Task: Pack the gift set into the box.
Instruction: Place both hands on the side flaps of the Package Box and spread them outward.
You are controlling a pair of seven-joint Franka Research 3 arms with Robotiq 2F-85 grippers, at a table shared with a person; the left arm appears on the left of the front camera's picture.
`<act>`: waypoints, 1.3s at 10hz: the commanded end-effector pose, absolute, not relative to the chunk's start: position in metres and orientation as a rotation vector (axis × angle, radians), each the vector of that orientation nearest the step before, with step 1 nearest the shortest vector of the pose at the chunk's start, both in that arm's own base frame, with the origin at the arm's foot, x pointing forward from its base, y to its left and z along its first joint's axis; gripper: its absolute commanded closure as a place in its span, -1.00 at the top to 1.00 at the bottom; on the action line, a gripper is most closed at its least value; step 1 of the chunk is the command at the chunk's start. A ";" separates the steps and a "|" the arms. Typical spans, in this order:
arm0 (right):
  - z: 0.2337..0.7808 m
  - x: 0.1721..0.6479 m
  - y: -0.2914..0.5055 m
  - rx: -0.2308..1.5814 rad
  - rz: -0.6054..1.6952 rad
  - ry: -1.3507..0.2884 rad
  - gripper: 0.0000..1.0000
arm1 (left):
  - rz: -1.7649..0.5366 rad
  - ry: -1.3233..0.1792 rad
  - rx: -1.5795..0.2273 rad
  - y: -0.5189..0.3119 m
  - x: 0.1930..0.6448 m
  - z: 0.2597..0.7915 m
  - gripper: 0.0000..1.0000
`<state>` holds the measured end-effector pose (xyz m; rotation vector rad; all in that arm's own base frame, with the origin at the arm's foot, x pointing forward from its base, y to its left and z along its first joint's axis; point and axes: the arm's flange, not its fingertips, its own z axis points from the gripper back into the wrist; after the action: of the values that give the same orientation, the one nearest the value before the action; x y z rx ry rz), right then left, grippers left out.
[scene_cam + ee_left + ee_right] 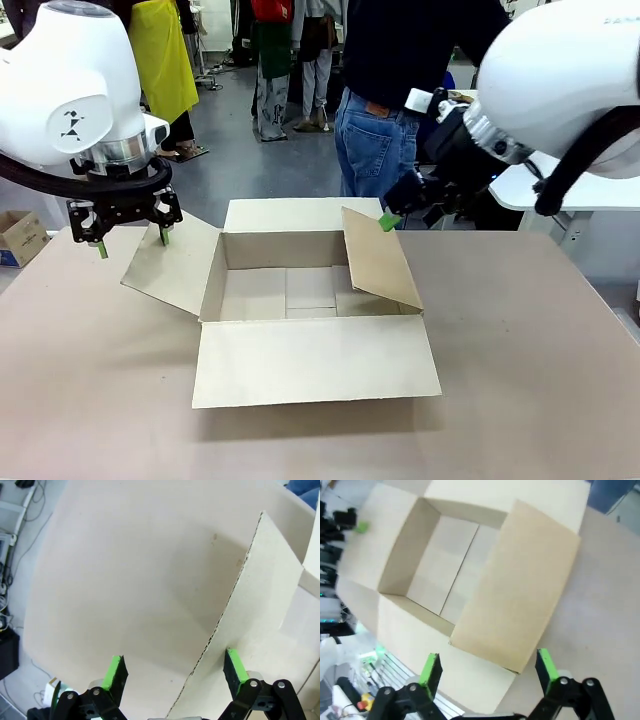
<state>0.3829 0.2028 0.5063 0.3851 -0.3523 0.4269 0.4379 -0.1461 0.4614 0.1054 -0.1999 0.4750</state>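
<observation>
Box (315,360) open, seemingly empty; left gripper (175,670), right gripper (487,667) splayed near flap edges.

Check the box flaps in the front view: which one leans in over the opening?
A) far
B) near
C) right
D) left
C: the right flap of the box stands tilted inward over the opening, while the other three fold outward.

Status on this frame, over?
Left gripper open at left flap. Right gripper open above right flap. Box open, nothing seen inside. Right flap leaning over opening.
</observation>
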 end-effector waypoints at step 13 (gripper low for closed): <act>0.430 0.463 0.354 -0.521 0.108 -0.222 1.00 | 0.485 -0.209 0.123 -0.145 0.439 0.463 1.00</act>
<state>0.4697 0.3573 0.4284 -0.4057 -0.2123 0.1739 0.4384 -0.1458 0.4614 0.1061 -0.2000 0.4753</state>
